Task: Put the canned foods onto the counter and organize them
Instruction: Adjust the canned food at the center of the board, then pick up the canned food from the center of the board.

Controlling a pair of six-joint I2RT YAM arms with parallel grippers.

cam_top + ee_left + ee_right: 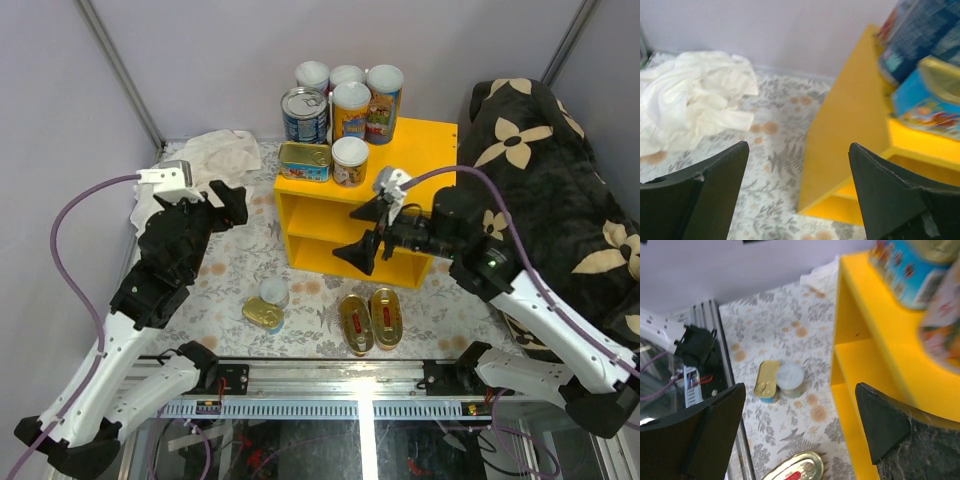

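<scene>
Seven cans (351,105) are found grouped on top of the yellow counter (440,140). Four tins (355,322) are left on the floral floor (230,270) before it. The left gripper (799,146) and right gripper (801,387) are observed with jaws spread and nothing held.

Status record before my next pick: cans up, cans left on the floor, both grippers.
on counter top: seven cans on the yellow counter
counter shelves: no cans visible
on floor: small white-lidded can, gold rectangular tin, oval gold tin, second oval gold tin
left gripper: open, empty
right gripper: open, empty, by the counter's shelves
also present: white cloth
</scene>
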